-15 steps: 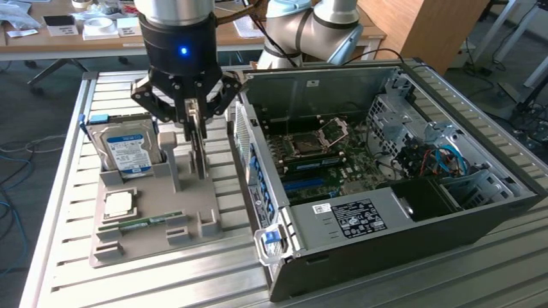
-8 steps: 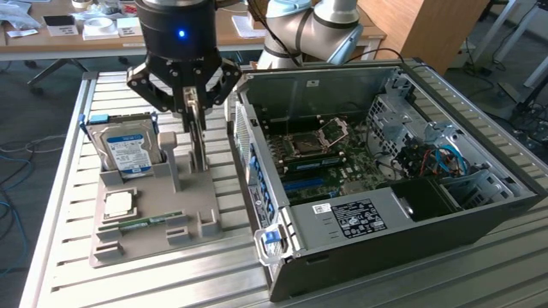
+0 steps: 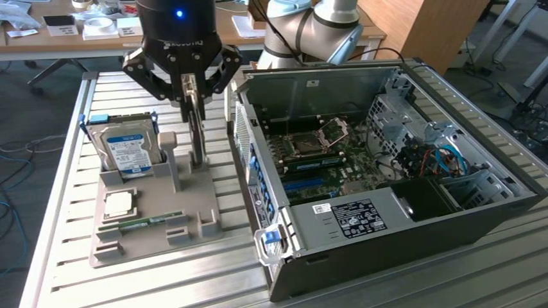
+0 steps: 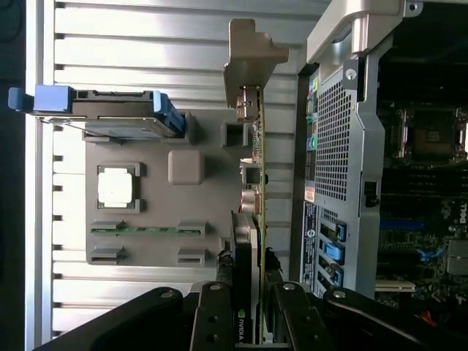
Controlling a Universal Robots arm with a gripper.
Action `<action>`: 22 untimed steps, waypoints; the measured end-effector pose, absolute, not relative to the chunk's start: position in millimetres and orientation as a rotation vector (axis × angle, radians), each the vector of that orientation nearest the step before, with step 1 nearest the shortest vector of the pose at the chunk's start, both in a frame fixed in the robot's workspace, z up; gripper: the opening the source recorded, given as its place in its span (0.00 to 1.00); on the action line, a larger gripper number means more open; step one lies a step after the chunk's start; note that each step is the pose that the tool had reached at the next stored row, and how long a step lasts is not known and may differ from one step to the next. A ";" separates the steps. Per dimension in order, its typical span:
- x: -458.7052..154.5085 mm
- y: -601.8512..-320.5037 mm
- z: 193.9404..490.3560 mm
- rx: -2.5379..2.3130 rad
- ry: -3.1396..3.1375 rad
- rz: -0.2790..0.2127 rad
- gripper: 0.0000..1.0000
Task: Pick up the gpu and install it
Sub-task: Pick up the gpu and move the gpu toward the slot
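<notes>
Claw: narrowed onto the top edge of the graphics card, one finger against each face; judged a grip, not a hover. The card stands upright on its long edge in the grey parts holder and looks seated in its posts, though whether it has cleared them cannot be told. Its pale metal bracket is at the end away from the claw in the wrist view. Also in the holder: hard drive upright just beside the card, processor chip flat, memory stick on its long edge. The open computer case lies just beside the holder on the slatted table, main board exposed, no card fitted. Step in hand: pick-up, grasp made; installation not begun. Judgement: the lift calls for a straight pull clear of the posts and a firm hold, since a tilt could bind the card or knock the drive.
</notes>
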State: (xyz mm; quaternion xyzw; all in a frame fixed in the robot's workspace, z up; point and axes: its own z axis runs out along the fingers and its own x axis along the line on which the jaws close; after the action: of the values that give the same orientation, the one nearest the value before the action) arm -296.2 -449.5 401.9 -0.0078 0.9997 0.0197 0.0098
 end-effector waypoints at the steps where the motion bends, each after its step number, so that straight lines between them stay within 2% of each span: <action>1: -296.2 -449.5 402.9 -0.024 3.121 0.061 0.27; 22: -295.6 -449.4 413.8 -0.024 3.121 0.061 0.27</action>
State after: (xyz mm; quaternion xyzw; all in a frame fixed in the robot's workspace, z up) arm -295.6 -449.4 413.8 -0.0078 0.9997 0.0197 0.0097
